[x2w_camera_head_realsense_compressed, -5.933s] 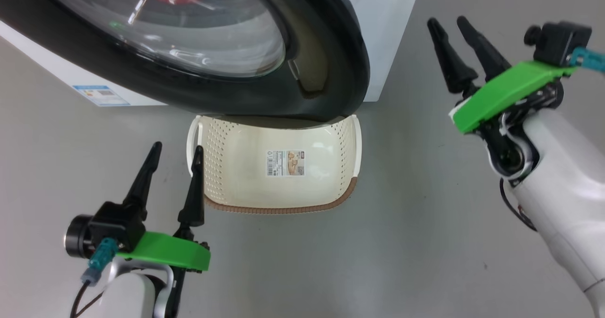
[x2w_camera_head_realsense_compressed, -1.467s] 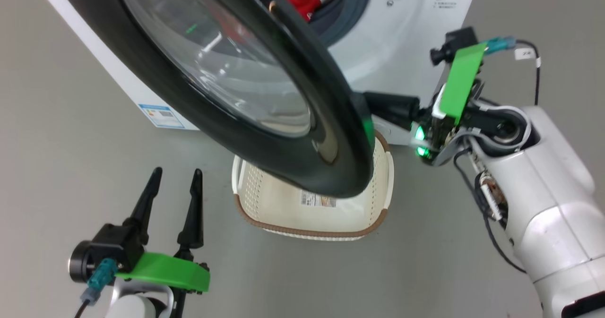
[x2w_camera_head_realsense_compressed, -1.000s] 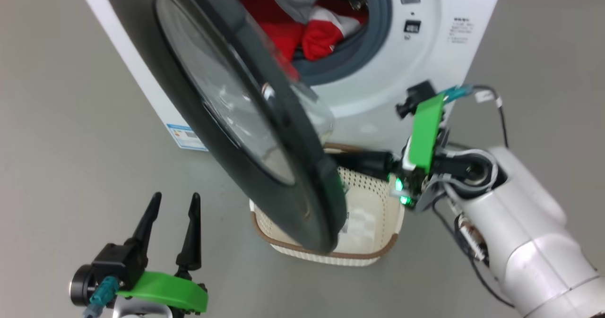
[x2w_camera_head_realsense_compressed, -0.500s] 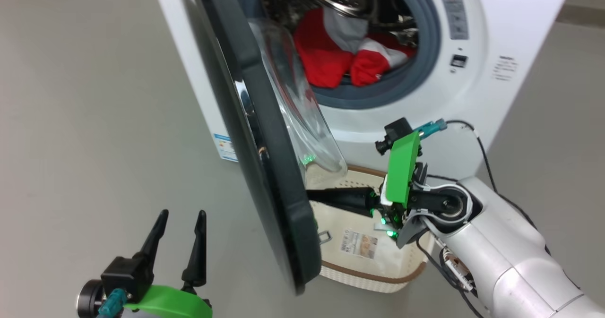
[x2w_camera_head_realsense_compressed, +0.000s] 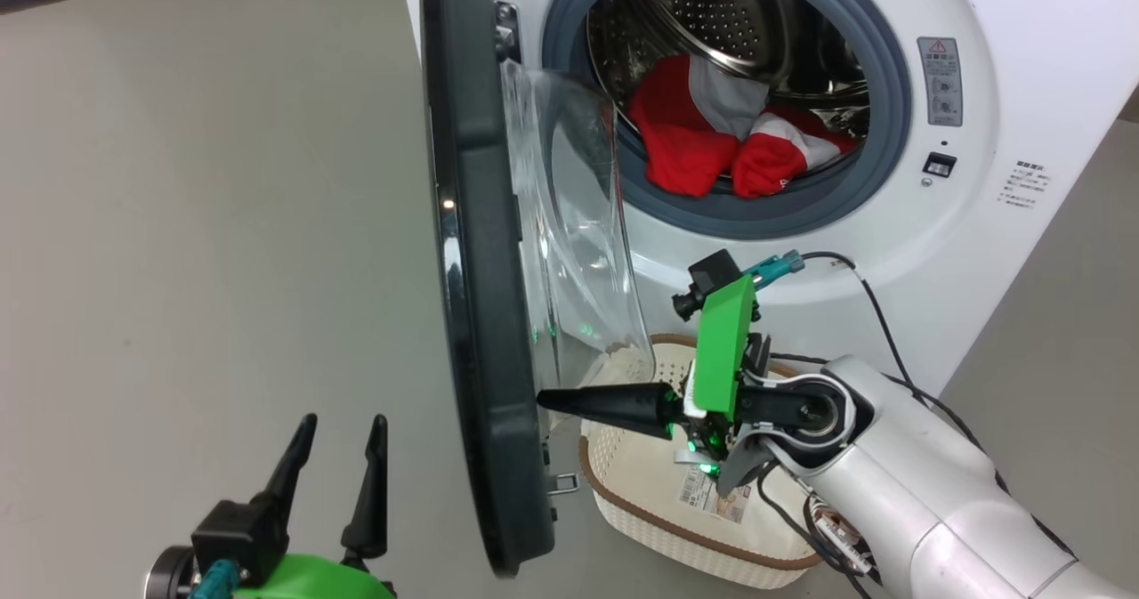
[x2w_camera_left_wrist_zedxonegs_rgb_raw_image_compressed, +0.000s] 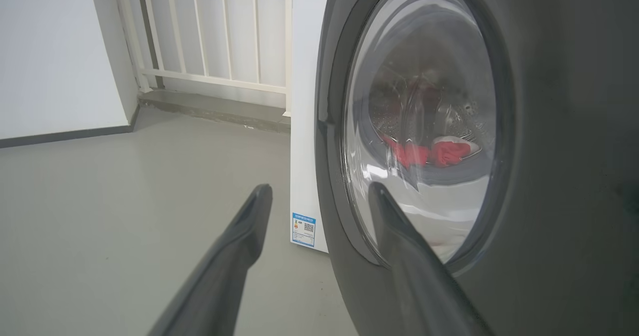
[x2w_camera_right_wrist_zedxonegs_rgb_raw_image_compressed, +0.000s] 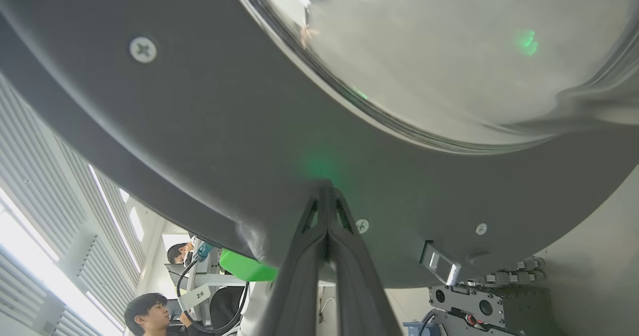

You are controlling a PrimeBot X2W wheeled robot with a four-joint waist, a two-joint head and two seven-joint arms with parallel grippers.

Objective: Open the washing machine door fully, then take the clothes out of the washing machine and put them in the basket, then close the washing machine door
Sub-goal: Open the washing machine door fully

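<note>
Head view, door: the door (x2w_camera_head_realsense_compressed: 472, 270) is sticking straight out from the washer (x2w_camera_head_realsense_compressed: 997, 92), with its edge facing us. I am guessing it is not fully open yet.
Head view, clothes: the clothes (x2w_camera_head_realsense_compressed: 685, 145) are lying in the drum, near the front.
Head view, basket: the basket (x2w_camera_head_realsense_compressed: 658, 528) is sitting on the floor (x2w_camera_head_realsense_compressed: 178, 225) below the washer's mouth, just beside the door's bottom edge. No clothes are showing in it.
Head view, right hand: the right hand (x2w_camera_head_realsense_compressed: 552, 399) is pointing sideways with its fingers pressed together, holding nothing. Its tip is touching the door's inner side, low down.
Head view, left hand: the left hand (x2w_camera_head_realsense_compressed: 343, 425) is hanging near the door's outer side, fingers apart, holding nothing.
Left wrist view: the fingers are standing wide apart, facing the door's glass, with the red clothes showing through it.
Right wrist view: the two fingers are making one point, touching the dark rim under the glass.
Risk, slipping: the rim is looking smooth, so the thin tip could slide off.
Risk, swinging back: then the door could swing back over the basket.
Risk, bumping: a hard push could knock the door into the left hand.
Risk, basket: the right arm is reaching over the basket and could shove it away.
</note>
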